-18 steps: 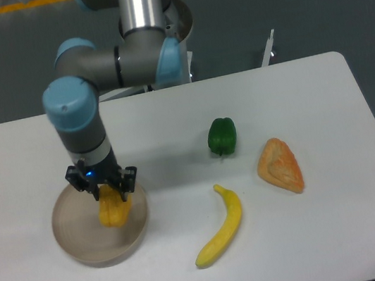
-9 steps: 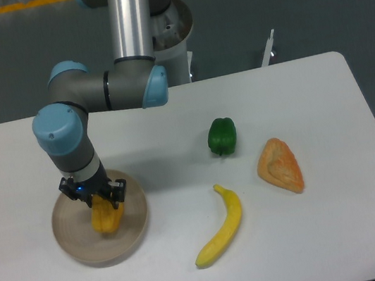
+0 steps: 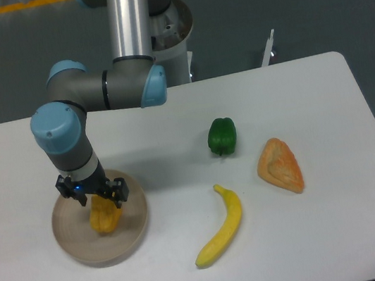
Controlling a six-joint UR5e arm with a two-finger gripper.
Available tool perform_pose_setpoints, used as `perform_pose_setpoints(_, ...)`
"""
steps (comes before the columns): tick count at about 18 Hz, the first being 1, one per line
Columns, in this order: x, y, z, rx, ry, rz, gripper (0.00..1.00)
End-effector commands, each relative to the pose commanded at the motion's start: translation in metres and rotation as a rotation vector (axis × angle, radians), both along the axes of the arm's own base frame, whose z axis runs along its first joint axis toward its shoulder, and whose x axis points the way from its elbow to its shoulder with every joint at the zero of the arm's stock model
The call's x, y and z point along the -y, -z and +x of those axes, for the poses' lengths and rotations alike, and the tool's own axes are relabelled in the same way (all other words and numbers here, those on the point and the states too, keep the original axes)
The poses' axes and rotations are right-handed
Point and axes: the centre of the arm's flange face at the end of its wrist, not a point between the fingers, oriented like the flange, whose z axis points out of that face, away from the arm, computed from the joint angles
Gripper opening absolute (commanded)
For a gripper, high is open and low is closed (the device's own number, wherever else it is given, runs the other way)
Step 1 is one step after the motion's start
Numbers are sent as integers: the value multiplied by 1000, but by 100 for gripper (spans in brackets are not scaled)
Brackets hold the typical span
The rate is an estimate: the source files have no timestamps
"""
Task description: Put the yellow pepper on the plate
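The yellow pepper [image 3: 104,220] is over the middle of the round beige plate [image 3: 79,252] at the table's front left. It looks low in the plate, but I cannot tell if it touches the plate's floor. My gripper [image 3: 96,203] points straight down onto the pepper's top and is open. The fingertips are spread on either side of the pepper.
A green pepper [image 3: 222,136] sits near the table's middle. An orange triangular wedge [image 3: 280,166] lies to its right, and a long yellow banana [image 3: 221,228] lies in front. The arm's base stands at the table's back edge.
The gripper carried the yellow pepper leftward from the plate's right side to its middle and a little lower. In the last half second it barely moved.
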Motion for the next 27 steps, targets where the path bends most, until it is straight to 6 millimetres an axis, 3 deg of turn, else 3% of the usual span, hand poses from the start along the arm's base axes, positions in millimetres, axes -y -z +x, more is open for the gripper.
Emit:
perform_pose_setpoints(4,3,-21,-13,-8,-20,33,100)
perform_pose_setpoints(9,10,-58,-69,-40,-93,90,100)
perform_pose_setpoints(15,42,-78,-192,-188,33,39,100)
perform_pose_setpoints(17,50,-79,-224,-201,44,27,100)
perform_pose_setpoints(18,59,-78,-251,-211,69,9,100)
perform_pose_setpoints(19,64,-77,-263,-220,102,-4,100)
perform_pose_setpoints(23,76,-86,-301,-256,240,-31,100)
perform_pose_setpoints(27,78,-87,-303,-271,326,-42,100)
